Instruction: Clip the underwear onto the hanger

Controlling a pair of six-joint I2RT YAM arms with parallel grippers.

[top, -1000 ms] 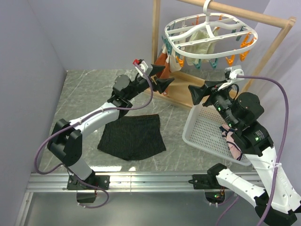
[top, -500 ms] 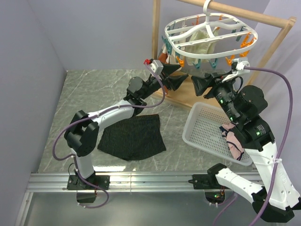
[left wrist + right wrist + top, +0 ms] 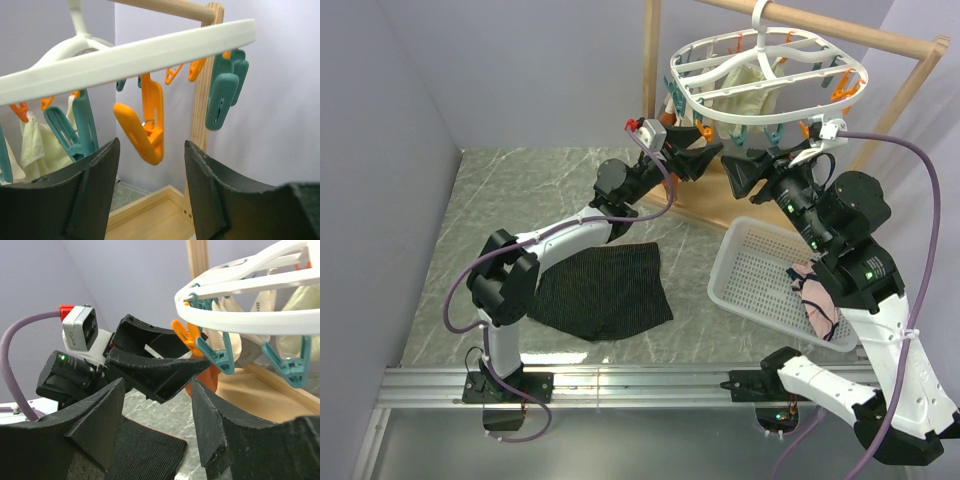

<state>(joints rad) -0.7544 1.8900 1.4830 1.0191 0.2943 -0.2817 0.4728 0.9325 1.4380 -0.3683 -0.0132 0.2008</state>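
Underwear (image 3: 603, 290) flat on table (image 3: 500, 190); left gripper (image 3: 703, 160) spread, orange clip (image 3: 145, 130) perhaps inside; right gripper (image 3: 738, 176) spread opposite.

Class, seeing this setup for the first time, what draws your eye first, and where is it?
The white hanger with dangling orange and teal clips hangs from the wooden rail at the back right. Beneath its rim the left gripper and right gripper, both open, face each other. The black underwear lies flat on the table, unheld.

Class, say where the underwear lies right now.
In the top view, the underwear lies flat on the table, left of the white basket.
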